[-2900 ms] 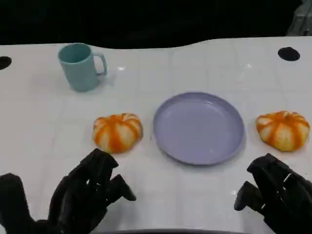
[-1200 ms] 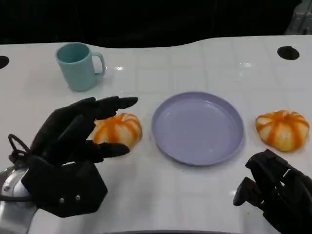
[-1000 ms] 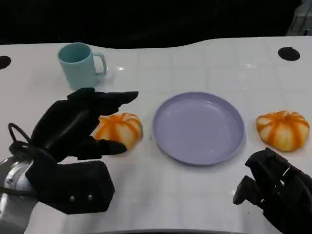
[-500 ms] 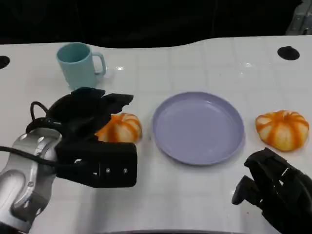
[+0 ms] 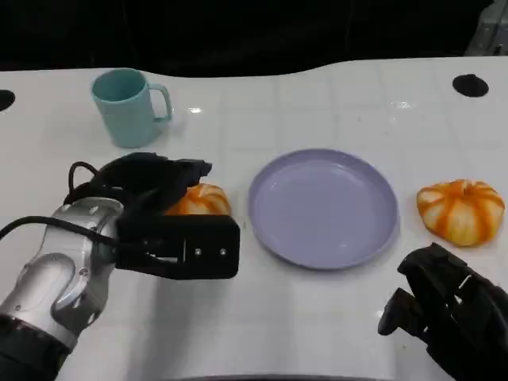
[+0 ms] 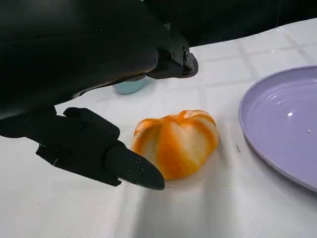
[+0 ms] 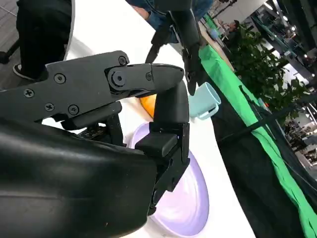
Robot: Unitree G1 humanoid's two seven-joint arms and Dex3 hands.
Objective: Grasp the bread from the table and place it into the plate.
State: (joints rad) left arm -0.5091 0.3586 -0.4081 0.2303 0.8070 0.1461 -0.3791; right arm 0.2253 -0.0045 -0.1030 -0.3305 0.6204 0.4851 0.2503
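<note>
An orange-and-white striped bread roll (image 5: 200, 200) lies on the white table just left of the lilac plate (image 5: 323, 208). My left hand (image 5: 147, 184) hovers over its left side, fingers spread and apart from it. In the left wrist view the fingers (image 6: 171, 54) arch over the roll (image 6: 176, 141) and the thumb (image 6: 124, 163) sits low beside it, neither touching. A second striped roll (image 5: 460, 210) lies right of the plate. My right hand (image 5: 444, 313) rests near the table's front right, fingers curled in and holding nothing.
A teal mug (image 5: 127, 107) stands at the back left, behind my left hand. Dark round holes (image 5: 470, 86) mark the table's far corners. The right wrist view shows the plate (image 7: 185, 213), the mug (image 7: 205, 101) and a person (image 7: 158, 7) beyond the table.
My left arm has moved from the table's front edge and reached forward and right over the left roll, lowering its spread fingers around it. The right hand has stayed in place.
</note>
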